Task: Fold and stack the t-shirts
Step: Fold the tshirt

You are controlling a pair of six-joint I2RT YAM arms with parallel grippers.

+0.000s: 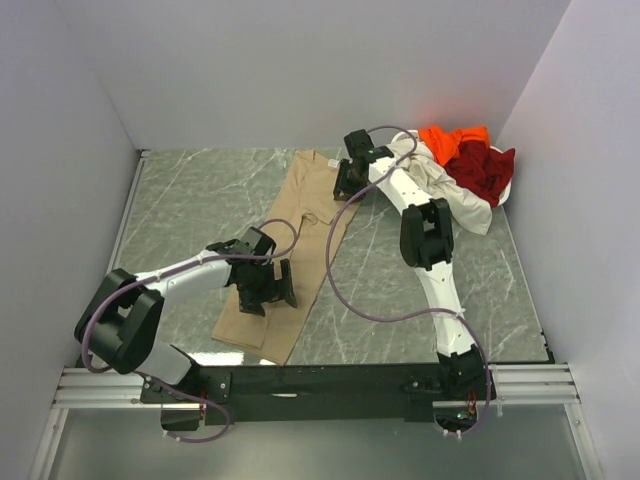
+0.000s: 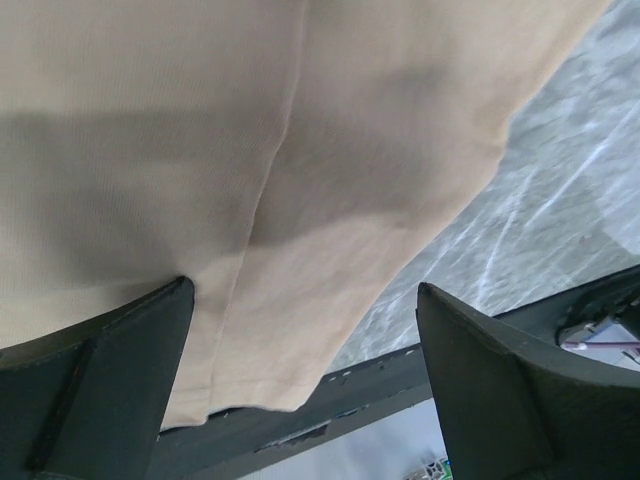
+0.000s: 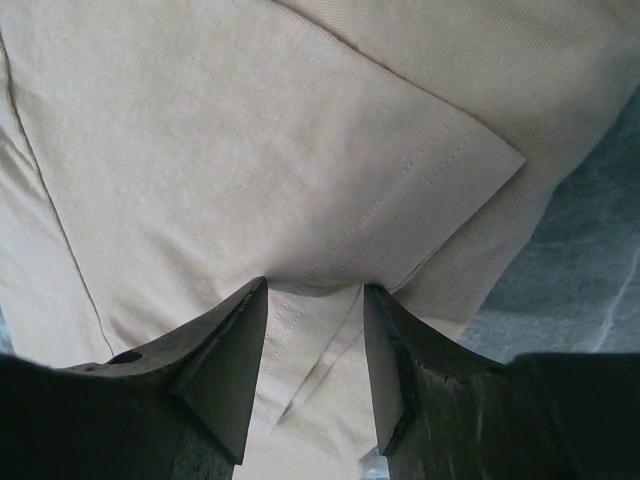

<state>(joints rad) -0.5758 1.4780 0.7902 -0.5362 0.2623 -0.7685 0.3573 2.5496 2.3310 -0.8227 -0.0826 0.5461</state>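
Tan t-shirt (image 1: 310, 195) lies 1-to-7 o'clock; left jaws wide open over its near end, right jaws half-parted on the far sleeve, grip uncertain

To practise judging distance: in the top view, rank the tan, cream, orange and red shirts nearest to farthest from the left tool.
1. Tan shirt, under the left tool.
2. Cream shirt, far right.
3. Orange shirt and red shirt, back right corner: too close to call.
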